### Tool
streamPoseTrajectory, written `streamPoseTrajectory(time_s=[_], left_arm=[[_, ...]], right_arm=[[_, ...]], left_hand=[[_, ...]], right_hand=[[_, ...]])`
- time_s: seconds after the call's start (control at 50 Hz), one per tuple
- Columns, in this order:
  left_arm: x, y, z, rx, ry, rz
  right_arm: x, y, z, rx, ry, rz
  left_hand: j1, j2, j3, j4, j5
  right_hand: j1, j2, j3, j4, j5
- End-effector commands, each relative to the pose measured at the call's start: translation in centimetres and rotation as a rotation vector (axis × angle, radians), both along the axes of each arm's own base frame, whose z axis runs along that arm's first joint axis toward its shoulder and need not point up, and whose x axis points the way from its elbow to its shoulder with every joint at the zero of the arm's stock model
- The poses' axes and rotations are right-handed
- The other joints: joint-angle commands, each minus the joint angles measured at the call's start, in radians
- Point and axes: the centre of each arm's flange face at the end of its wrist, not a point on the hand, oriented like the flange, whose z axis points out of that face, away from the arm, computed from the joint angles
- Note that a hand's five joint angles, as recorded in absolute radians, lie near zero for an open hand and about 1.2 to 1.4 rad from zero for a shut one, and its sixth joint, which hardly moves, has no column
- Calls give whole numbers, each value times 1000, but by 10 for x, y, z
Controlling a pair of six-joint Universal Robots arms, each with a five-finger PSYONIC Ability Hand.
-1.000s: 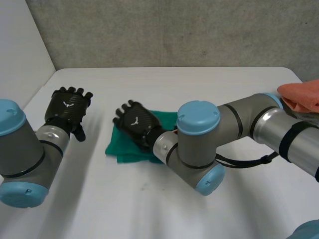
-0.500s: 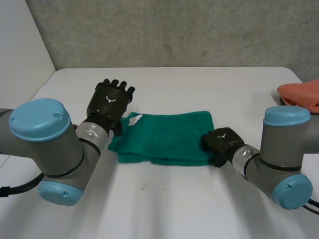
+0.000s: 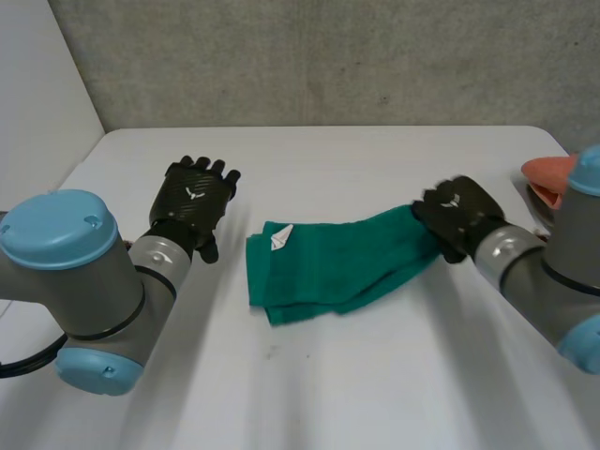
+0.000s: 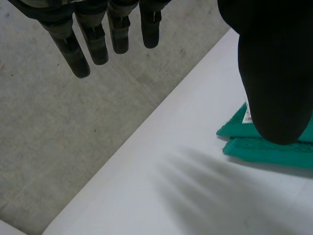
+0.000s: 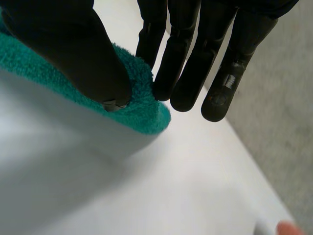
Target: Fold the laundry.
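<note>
- Now, biggest first, the white table (image 3: 309,394): bare across the front, with room enough for a fold to land.
- Next down, the green towel (image 3: 328,272): lying across the table's middle, doubled already by the look of its layered edges, 1 end flat on the surface and the other lifted off it toward the right arm. Probably being straightened, with the raised end due to go back down flat.
- Then an orange cloth (image 3: 548,173) at the table's far right edge, well apart from the towel; likely waiting its turn.
- Right hand (image 3: 459,220): clamped on the towel's raised end. At a guess, calls next for laying that end flat on the table, away from the tagged end, then letting go.
- Left hand (image 3: 194,202): near the flat end without touching it, fingers straight and spread, holding nothing. Could pin that end as the towel is straightened.
- From the right wrist view, what the head view hides: terry pinched between the thumb and the straight fingers (image 5: 190,73), bunched at the thumb tip.
- From the left wrist view, likewise: 2 layered edges at the towel's corner, partly behind the thumb.
- Smallest, 1 white tag (image 3: 279,241) on the flat end's top face, plain from the head view.
</note>
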Motion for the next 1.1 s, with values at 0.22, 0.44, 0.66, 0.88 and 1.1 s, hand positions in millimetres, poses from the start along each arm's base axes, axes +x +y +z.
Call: streamPoseTrajectory(time_s=[0.22, 0.44, 0.66, 0.88, 1.1], left_arm=[[10, -7, 6, -15, 12, 35], [2, -10, 16, -15, 97, 24], [-10, 3, 12, 7, 103, -20], [-8, 2, 8, 18, 97, -15], [-10, 4, 3, 27, 91, -21]], right_arm=[[155, 86, -31, 36, -95, 639], [153, 71, -9, 140, -278, 416], [38, 0, 0, 167, -266, -93], [-23, 3, -64, 282, -133, -110], [-27, -4, -72, 238, -146, -99]], left_hand=[[-14, -27, -35, -29, -48], [-13, -27, -34, -28, -47], [-14, -27, -35, -29, -48], [-14, -27, -35, -29, -48], [-13, -27, -34, -28, -47]], right_hand=[[590, 214, 215, 206, 231], [-583, -958, -958, -967, -942], [-513, -889, -888, -897, -872], [-214, -589, -589, -597, -572], [-58, -434, -433, -442, -417]])
